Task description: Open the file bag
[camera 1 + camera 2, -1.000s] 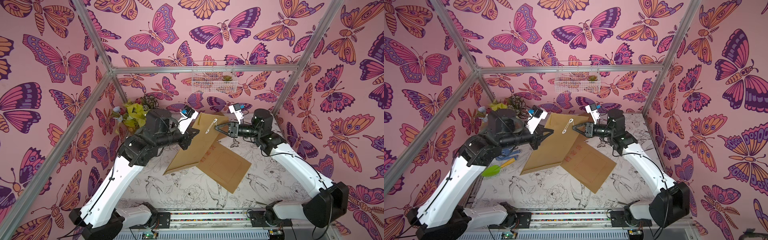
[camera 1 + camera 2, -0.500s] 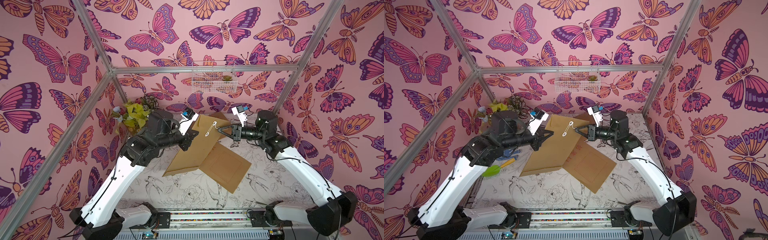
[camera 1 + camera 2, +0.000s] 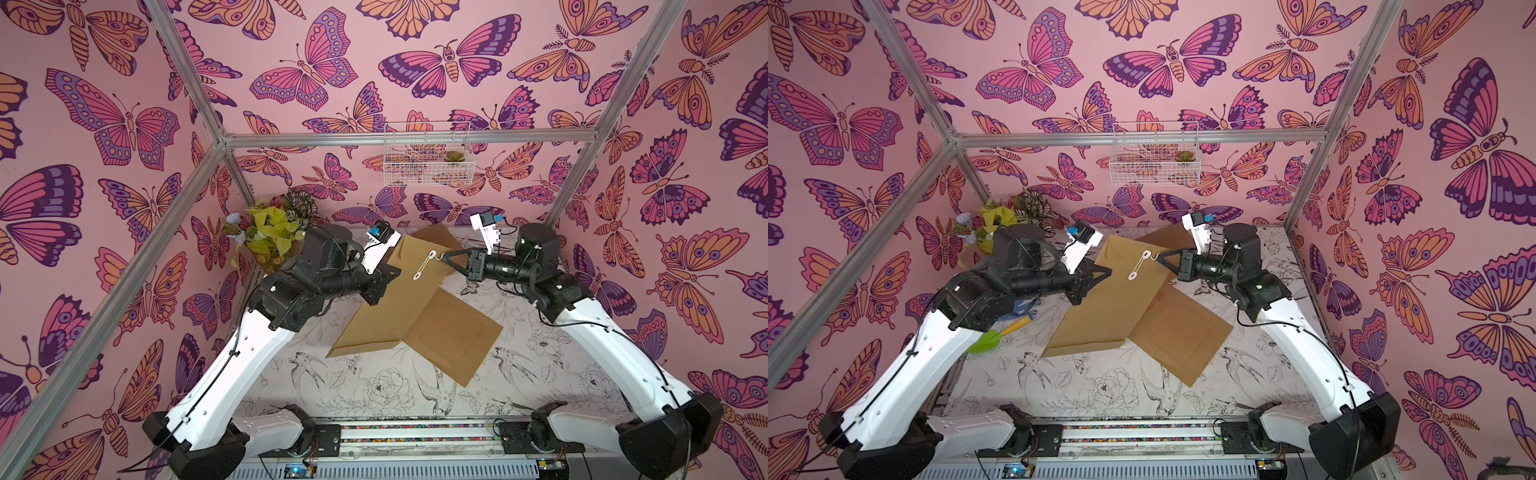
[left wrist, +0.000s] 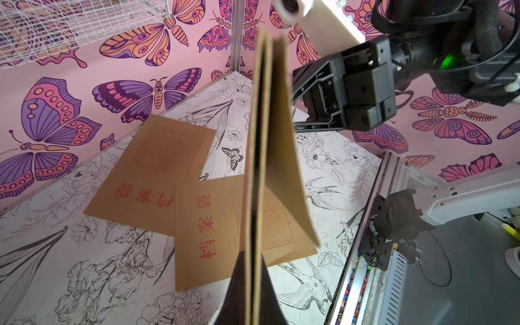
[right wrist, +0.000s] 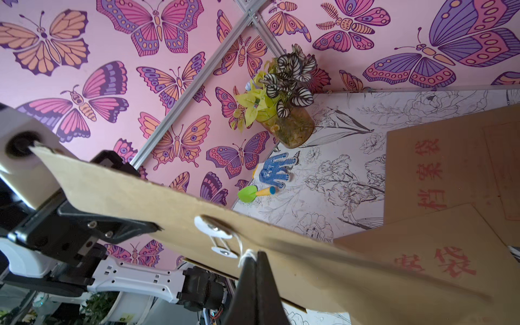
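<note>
A brown paper file bag (image 3: 395,307) (image 3: 1100,307) hangs tilted above the table, its lower edge near the tabletop. My left gripper (image 3: 392,272) (image 4: 253,253) is shut on the bag's left edge. The closure shows as two white discs (image 5: 212,226) joined by a white string (image 3: 424,266) (image 5: 244,254). My right gripper (image 3: 444,257) (image 3: 1160,258) (image 5: 257,253) is shut on the loose end of that string, just right of the upper disc. The flap lies flat against the bag.
Two more brown file bags lie flat on the table, one under the held bag (image 3: 453,332) and one at the back (image 3: 436,235). A potted plant (image 3: 270,232) stands back left. A green toy shovel (image 3: 992,336) and blue glove (image 5: 277,171) lie left. A wire basket (image 3: 428,153) hangs on the back wall.
My right gripper has closed fully on the string end, and its arm has drawn back a little to the right. The left gripper keeps its hold on the bag.
</note>
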